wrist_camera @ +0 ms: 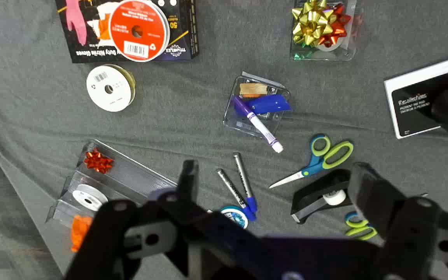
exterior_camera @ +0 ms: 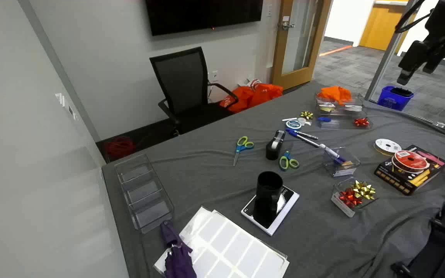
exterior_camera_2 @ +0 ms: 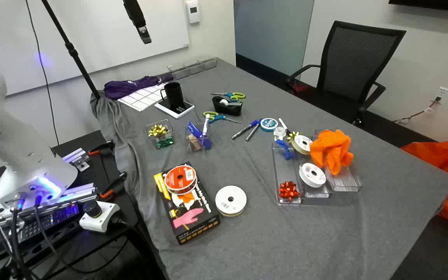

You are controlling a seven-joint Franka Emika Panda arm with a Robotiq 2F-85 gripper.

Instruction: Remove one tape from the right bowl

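Observation:
No orange bowl shows in any view; it is out of view. A small whitish ring-shaped roll (exterior_camera_2: 279, 133) lies on the grey table beside a transparent organizer (exterior_camera_2: 286, 171); I cannot tell whether it is the tape. It also shows in an exterior view (exterior_camera: 301, 121). The organizer holds a white ribbon spool (exterior_camera_2: 308, 179), a red bow and a crumpled orange cloth (exterior_camera_2: 331, 149). Another white spool (exterior_camera_2: 302, 142) leans by the cloth. My gripper (exterior_camera: 415, 75) hangs high above the table. In the wrist view its fingers (wrist_camera: 276, 171) are wide apart with nothing between them.
A glove box (exterior_camera_2: 193, 214) carries a red spool (exterior_camera_2: 180, 177), with a white spool (exterior_camera_2: 224, 204) beside it. Small transparent bins hold bows (wrist_camera: 313, 25) and a marker (wrist_camera: 261, 126). Scissors (wrist_camera: 315, 165), a tape dispenser (wrist_camera: 321, 190) and a black mug (exterior_camera: 269, 189) stand farther along.

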